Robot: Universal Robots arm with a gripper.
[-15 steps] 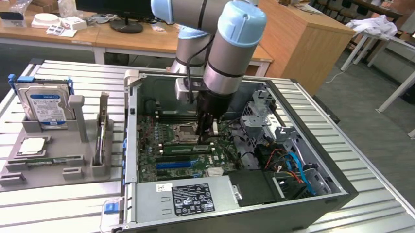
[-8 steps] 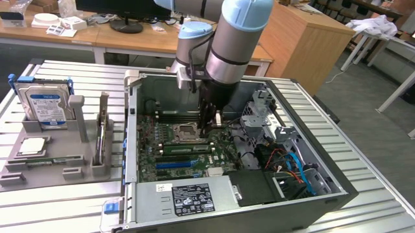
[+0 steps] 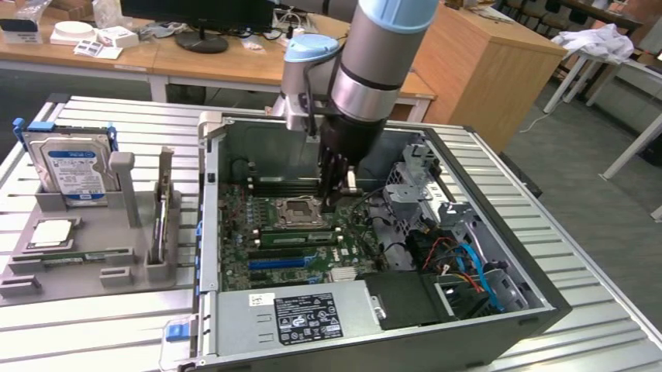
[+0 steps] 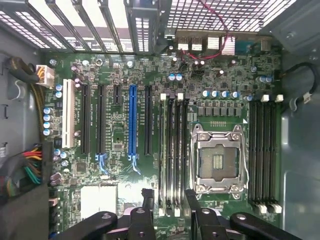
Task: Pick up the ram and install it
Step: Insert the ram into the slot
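1. Now the case (image 3: 445, 341) lies open at the middle of the table (image 3: 93, 341); installing looks almost finished.
2. End effector (image 3: 339, 203) hangs over the board (image 4: 225, 75), spread wide, holding nothing.
3. Ram (image 3: 298, 235) seems seated beside the socket (image 4: 217, 157); finishing calls for full latching, which I cannot confirm.

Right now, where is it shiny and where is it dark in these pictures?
Exterior view: light gleams on the silver ring of the arm, and the inside of the case is dimmer than the table. Wrist view: bright glare comes through the slots, the board is evenly lit, and the corner by the cables is dark.
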